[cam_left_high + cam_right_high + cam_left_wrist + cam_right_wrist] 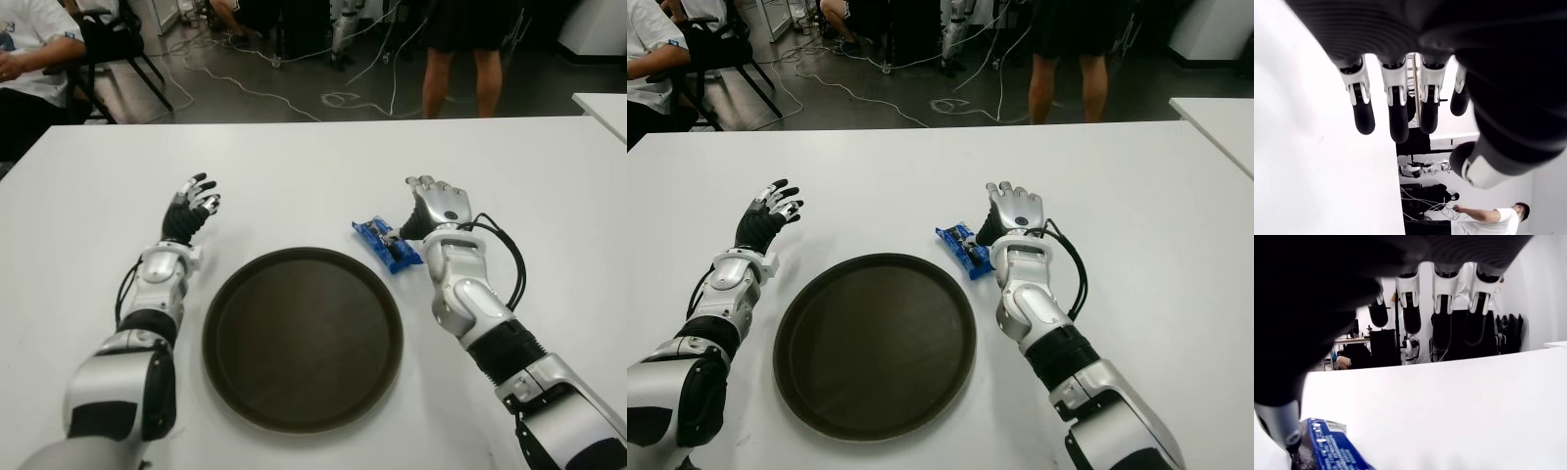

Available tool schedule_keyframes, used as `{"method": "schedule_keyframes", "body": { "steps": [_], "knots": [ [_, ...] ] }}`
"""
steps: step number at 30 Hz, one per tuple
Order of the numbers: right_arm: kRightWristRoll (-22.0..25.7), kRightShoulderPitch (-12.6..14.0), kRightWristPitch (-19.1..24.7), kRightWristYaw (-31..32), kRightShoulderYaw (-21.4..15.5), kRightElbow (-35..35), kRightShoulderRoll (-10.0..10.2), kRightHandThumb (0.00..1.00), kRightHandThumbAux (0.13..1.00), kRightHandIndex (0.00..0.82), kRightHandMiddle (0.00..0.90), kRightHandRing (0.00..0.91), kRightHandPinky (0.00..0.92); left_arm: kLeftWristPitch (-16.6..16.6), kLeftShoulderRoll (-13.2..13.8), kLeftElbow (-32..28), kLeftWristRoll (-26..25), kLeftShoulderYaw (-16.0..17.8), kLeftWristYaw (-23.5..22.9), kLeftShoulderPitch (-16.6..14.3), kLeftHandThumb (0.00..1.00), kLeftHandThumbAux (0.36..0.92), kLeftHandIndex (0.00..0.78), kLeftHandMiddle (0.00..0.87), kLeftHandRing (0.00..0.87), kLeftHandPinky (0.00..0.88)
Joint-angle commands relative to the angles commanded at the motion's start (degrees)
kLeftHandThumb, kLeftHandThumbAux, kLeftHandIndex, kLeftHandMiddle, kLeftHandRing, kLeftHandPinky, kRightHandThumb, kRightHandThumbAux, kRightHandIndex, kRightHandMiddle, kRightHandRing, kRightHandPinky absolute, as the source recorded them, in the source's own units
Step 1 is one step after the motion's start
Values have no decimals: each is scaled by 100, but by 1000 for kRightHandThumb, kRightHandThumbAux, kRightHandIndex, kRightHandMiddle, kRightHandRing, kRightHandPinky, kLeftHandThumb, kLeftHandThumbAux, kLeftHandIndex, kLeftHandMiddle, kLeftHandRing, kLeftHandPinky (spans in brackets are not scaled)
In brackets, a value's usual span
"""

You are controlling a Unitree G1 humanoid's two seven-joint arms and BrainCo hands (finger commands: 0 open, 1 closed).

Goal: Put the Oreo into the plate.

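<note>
Blue Oreo (386, 244) packet flat on the white desk (294, 176), just thumb-side of the right hand (438, 208), between its fingers (1444, 303) and the dark plate (303, 336). Fingers extended and spread, holding nothing; thumb tip touching or nearly touching the wrapper. Likely light, crinkly and slippery, with brittle contents: best pinched gently across the narrow width, mid-length. Plate rim low and near; open desk all round. Left hand (193, 209) beyond the plate's far side, fingers wide, empty.
</note>
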Motion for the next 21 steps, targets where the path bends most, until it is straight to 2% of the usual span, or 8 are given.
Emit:
{"method": "schedule_keyframes", "body": {
  "steps": [13, 21],
  "knots": [
    [114, -78, -4, 2, -43, 148, 34, 0, 626, 96, 128, 172, 224, -81, 24, -19, 65, -68, 13, 28, 153, 705, 98, 171, 172, 184],
    [148, -130, -11, 31, -42, 253, 57, 0, 628, 125, 140, 184, 239, -99, 20, -13, 44, -54, -7, 33, 148, 701, 103, 170, 173, 190]
  ]
}}
